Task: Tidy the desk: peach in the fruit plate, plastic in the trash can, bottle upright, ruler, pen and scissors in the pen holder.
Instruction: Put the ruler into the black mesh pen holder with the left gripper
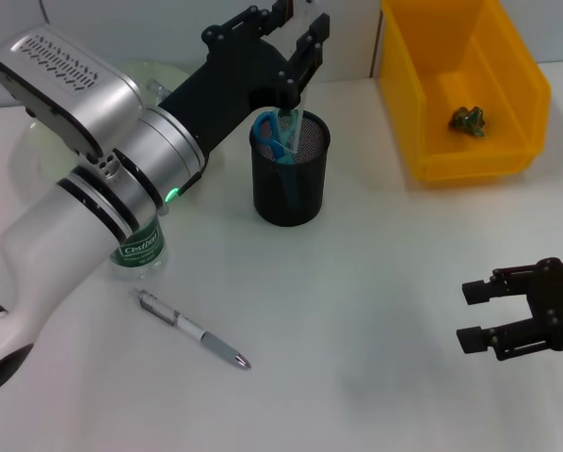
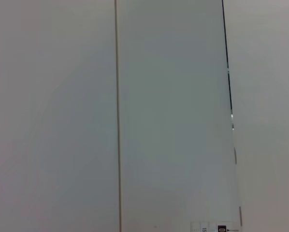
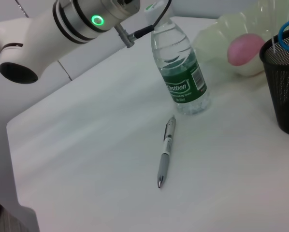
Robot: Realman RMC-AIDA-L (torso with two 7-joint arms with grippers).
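The left gripper (image 1: 296, 42) hangs over the black mesh pen holder (image 1: 291, 179), its jaws slightly spread around the clear ruler (image 1: 298, 105), which hangs straight down from between them with its lower end inside the cup; whether the jaws actually press on it I cannot tell. In the left wrist view the ruler (image 2: 176, 116) fills the middle of the picture as a pale pane with one dark edge. The scissors (image 1: 277, 139) already stand in the holder directly below the jaws, blue handles poking over the rim.

Back along the left arm, well behind the jaws, the water bottle (image 3: 180, 72) stands upright on the white counter (image 1: 357, 330), mostly hidden under the arm from the head camera. The pen (image 1: 194, 330) lies flat on the counter just beside the bottle's base, on the near side. The peach (image 3: 243, 50) sits in the pale green fruit plate (image 3: 222, 34), beyond the bottle.

The yellow trash can (image 1: 526, 104) stands off to the right of the jaws, with a small crumpled greenish scrap (image 1: 470, 120) on its floor.

The right gripper (image 1: 479, 315) hovers low over the near right part of the counter, jaws spread and holding nothing, well apart from everything else.
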